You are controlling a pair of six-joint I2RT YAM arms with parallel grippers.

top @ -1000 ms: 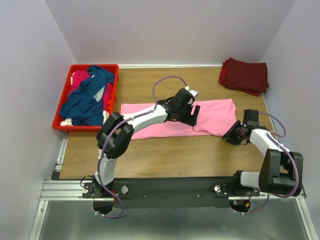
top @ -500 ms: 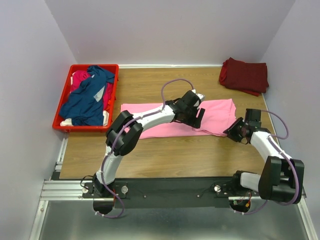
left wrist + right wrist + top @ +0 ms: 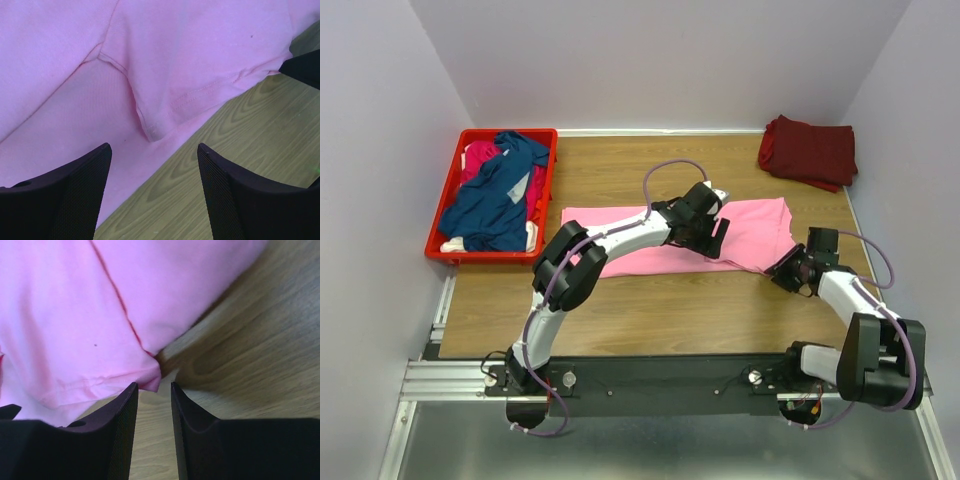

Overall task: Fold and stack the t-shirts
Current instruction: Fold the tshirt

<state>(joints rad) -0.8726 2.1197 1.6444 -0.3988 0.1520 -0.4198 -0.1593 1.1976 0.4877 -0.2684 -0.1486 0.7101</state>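
Red crate (image 3: 442, 212) on your left holds the navy shirt (image 3: 495, 200) and magenta shirt (image 3: 478, 158). Pink shirt (image 3: 760, 225) lies flat mid-bench (image 3: 670, 300). Your left end effector (image 3: 152, 150) hovers wide open over its sleeve, gripping nothing. Your right end effector (image 3: 152, 386) is narrowly parted and empty, tips at the hem corner. Maroon shirt (image 3: 808, 150) sits in the far-right corner.

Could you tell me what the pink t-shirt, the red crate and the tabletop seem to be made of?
Pink t-shirt: soft matte knit cloth, likely cotton jersey; stitched hems and limp folds.
Red crate: probably moulded plastic, by its even colour and glossy rim.
Tabletop: wood or wood-look laminate; grain shows, which one I cannot tell.
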